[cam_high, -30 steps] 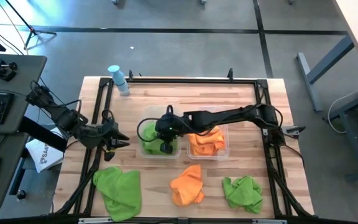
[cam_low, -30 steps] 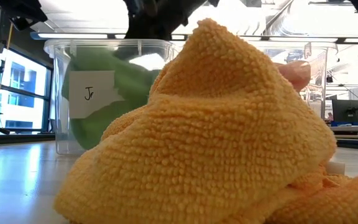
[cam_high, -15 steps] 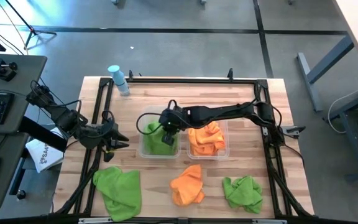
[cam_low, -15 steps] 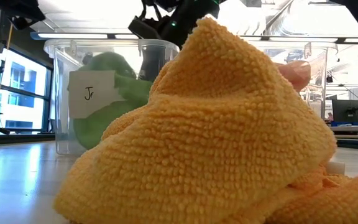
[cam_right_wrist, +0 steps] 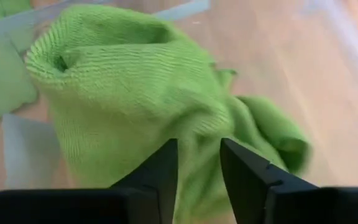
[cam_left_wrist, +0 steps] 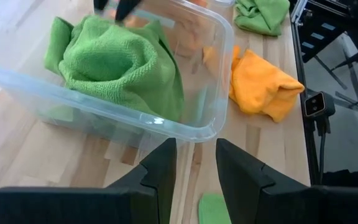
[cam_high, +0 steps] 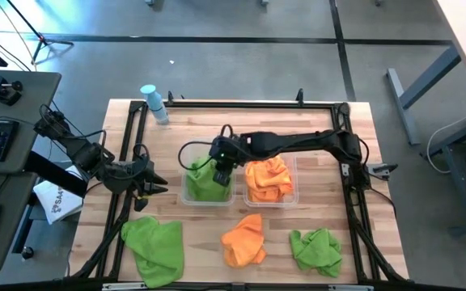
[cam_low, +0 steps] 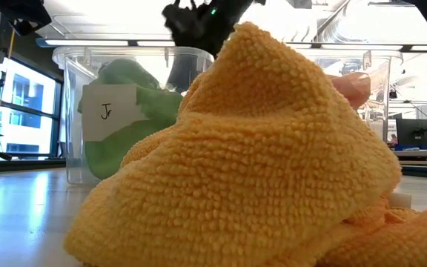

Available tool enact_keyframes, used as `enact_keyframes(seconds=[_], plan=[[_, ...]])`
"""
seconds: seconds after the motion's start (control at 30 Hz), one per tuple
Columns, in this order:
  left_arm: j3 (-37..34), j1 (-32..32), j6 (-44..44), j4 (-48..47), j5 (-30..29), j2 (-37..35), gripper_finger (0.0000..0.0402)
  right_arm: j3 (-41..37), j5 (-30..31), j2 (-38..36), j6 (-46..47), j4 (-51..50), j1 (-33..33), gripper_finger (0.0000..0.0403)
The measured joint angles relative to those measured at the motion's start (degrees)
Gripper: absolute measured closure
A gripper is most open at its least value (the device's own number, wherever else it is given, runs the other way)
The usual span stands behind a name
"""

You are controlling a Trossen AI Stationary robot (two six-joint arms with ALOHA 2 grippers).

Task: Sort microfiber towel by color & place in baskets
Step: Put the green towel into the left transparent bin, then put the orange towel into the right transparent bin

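Two clear bins stand side by side mid-table. The left bin holds a heaped green towel, which also shows in the right wrist view. The right bin holds an orange towel. My right gripper is open just over the green towel, at the left bin's far right corner, and empty. My left gripper is open and empty, left of the bins. A green towel, an orange towel and another green towel lie on the table near its front edge.
A pale-blue bottle stands at the far left corner. A white printed sheet lies off the table's left side. The orange towel fills the low view in front of the labelled left bin.
My right gripper has drawn a little toward the table's far edge. The green towel has stayed behind and settled into a heap on the bin's floor.
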Motion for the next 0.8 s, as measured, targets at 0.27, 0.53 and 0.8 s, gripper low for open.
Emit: enact_keyframes(seconds=[0.27,0.53,0.8], plan=[[0.0,0.0,-3.5,0.1,-0.2,1.1,0.0300,11.3,8.6,-1.7,0.7,-17.4,1.6,0.0287],[0.0,0.0,-3.5,0.1,0.0,3.4,0.0300,4.6,15.0,-9.6,6.2,-23.7,6.3,0.0370],[0.0,0.0,-1.9,4.3,0.0,6.6,0.0300,-16.5,22.1,-30.1,20.9,-17.6,13.7,0.0389]])
